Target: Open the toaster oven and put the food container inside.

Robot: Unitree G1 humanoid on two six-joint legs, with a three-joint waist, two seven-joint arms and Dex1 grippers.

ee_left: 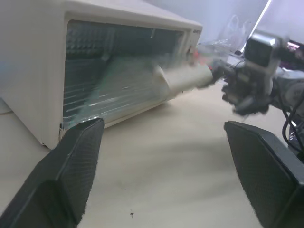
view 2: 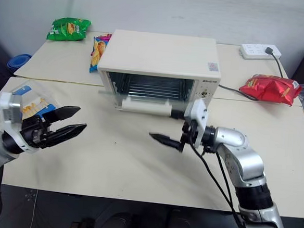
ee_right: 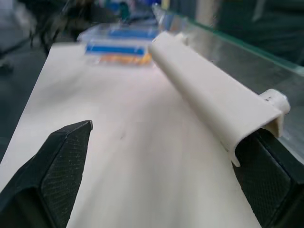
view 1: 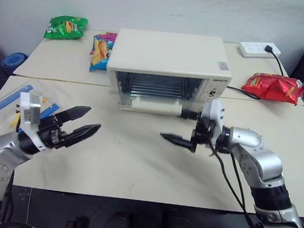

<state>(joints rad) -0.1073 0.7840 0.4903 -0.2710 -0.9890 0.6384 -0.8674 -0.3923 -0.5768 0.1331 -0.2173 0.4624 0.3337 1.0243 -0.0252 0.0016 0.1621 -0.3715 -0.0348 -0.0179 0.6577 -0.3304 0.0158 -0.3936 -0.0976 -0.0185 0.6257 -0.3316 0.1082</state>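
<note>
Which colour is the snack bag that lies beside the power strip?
The snack bag is red with some yellow print. It shows best in the left eye view, near the power strip.

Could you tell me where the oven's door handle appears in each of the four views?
Left eye: the handle lies across the oven's front, centre.
Right eye: the handle is centre, below the rack.
Left wrist: the handle juts out right of centre.
Right wrist: the handle runs diagonally, upper centre to right.
Shared landmark: the glass door behind it.
</note>
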